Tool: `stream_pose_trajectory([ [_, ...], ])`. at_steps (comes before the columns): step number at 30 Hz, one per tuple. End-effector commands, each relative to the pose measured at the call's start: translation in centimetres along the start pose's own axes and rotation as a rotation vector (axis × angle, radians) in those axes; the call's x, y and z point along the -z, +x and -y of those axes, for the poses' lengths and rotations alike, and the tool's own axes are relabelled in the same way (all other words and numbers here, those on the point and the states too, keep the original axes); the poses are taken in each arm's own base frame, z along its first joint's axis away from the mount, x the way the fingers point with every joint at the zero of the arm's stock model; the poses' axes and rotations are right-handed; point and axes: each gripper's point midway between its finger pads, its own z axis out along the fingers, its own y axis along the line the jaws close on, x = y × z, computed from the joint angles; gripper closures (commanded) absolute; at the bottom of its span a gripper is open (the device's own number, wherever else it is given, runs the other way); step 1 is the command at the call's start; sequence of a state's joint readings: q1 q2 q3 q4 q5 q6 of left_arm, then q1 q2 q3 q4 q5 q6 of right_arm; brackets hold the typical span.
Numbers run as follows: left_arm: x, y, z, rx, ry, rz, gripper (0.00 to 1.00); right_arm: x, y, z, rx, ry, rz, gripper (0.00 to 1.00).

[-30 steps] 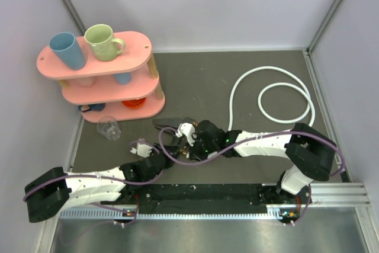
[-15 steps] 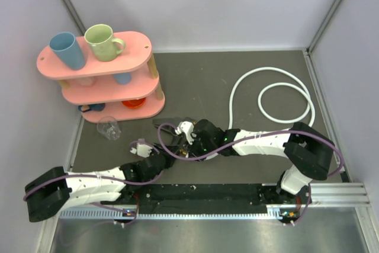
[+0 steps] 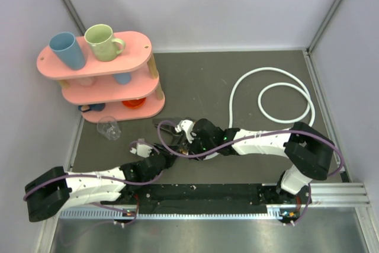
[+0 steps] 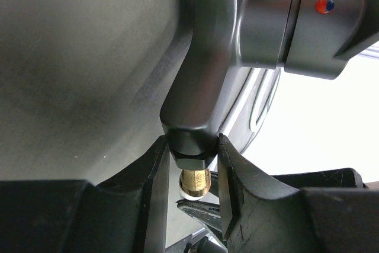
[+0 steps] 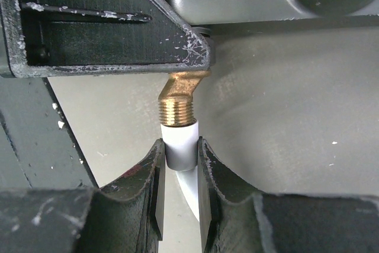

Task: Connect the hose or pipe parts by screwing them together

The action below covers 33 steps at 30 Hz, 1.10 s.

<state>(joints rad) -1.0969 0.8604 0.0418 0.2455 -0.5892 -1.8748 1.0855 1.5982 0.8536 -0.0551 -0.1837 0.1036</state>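
Note:
In the left wrist view the black Y-shaped tap fitting [image 4: 201, 87] stands upright, and my left gripper [image 4: 190, 146] is shut on its lower stem. Its brass threaded end [image 4: 195, 182] pokes down between the jaws. In the right wrist view my right gripper [image 5: 179, 149] is shut on the white end nut [image 5: 179, 143] of the hose, which sits straight against a brass thread [image 5: 177, 111]. From above, the two grippers meet at the near middle of the table: left gripper [image 3: 168, 150], right gripper [image 3: 186, 140]. The white hose [image 3: 272, 87] loops away at the right.
A pink three-tier shelf [image 3: 139, 42] stands at the back left with a blue cup [image 3: 68, 50] and a green mug [image 3: 103, 42] on top. A clear glass [image 3: 109, 127] lies in front of it. Purple cables [image 3: 207, 152] arc over both arms.
The right wrist has crept a little to the left and its purple cable loop has swung with it. The left arm has stayed put. Both grips are unchanged.

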Motion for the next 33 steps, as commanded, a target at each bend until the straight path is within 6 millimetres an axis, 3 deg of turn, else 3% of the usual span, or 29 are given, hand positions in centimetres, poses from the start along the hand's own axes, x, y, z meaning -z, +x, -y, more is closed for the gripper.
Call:
stream_pose_trajectory([
  [1, 0.2, 0.5, 2.5, 0.029, 0.084, -0.008, 1.0, 0.6, -2.9, -1.0, -0.031, -0.005, 0.059, 1.0],
  [15, 0.1, 1.3, 2.8, 0.015, 0.092, -0.028, 1.0, -0.2, -3.7, -1.2, -0.036, -0.007, 0.002, 1.0],
  [22, 0.3, 1.7, 2.7, 0.029, 0.09, -0.045, 1.0, -0.1, -5.3, -0.9, -0.03, 0.013, 0.013, 1.0],
  [28, 0.4, 2.0, 2.7, 0.018, 0.095, -0.064, 1.0, -0.5, -4.9, -0.2, -0.018, 0.038, 0.011, 1.0],
  [33, 0.9, 2.4, 3.2, 0.008, 0.133, -0.095, 1.0, 0.0, -6.5, -0.3, -0.046, -0.017, 0.104, 1.0],
])
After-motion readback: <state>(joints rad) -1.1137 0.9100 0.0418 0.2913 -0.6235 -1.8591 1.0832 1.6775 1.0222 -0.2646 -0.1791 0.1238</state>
